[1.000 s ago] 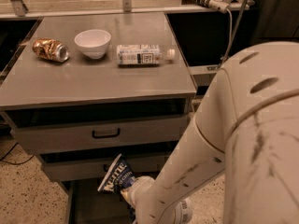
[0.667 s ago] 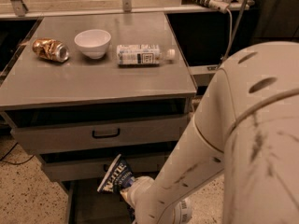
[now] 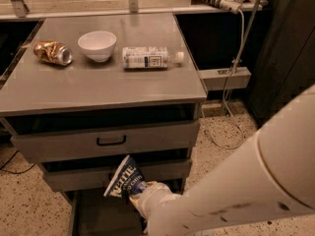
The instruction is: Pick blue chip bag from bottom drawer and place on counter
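The blue chip bag (image 3: 123, 178), dark navy with white "Kettle" lettering, hangs tilted in front of the middle drawer front, above the open bottom drawer (image 3: 98, 214). My gripper (image 3: 139, 191) is shut on the bag's lower right end, and the white wrist and arm run off to the lower right. The fingers are visible in front of the bag's lower end. The counter (image 3: 98, 85) is the flat grey cabinet top above.
On the counter lie a crushed gold can (image 3: 52, 52), a white bowl (image 3: 97, 45) and a water bottle (image 3: 149, 57) on its side. A drawer with a black handle (image 3: 111, 141) is shut below. A cable (image 3: 231, 82) hangs at the cabinet's right.
The bag has risen slightly with the gripper. The big white arm link has dropped lower and to the right, uncovering more of the floor and the right side.
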`<state>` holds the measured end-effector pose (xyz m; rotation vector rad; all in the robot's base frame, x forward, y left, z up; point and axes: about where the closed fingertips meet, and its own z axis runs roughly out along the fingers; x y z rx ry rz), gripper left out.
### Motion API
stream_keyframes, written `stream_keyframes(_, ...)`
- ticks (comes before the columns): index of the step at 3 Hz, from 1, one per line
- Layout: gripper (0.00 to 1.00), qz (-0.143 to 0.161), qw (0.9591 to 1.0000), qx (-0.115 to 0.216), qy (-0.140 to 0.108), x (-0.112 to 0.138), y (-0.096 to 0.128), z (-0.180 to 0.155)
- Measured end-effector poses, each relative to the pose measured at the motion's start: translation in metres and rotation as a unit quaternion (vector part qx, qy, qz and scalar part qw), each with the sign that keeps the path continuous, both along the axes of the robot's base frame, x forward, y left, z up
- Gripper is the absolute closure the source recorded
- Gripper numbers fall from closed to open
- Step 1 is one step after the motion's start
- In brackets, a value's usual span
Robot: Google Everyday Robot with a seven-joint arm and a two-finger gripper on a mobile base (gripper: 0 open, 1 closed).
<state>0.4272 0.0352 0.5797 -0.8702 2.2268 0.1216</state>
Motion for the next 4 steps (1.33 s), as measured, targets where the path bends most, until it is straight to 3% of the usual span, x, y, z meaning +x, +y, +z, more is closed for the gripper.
stream_keyframes(2,1.00,-0.001,0.9973,-0.009,-0.073,-0.016,-0.017,0.076)
stream_keyframes(4,1.00,0.005,0.9963,-0.023,-0.082,-0.016,-0.023,0.080)
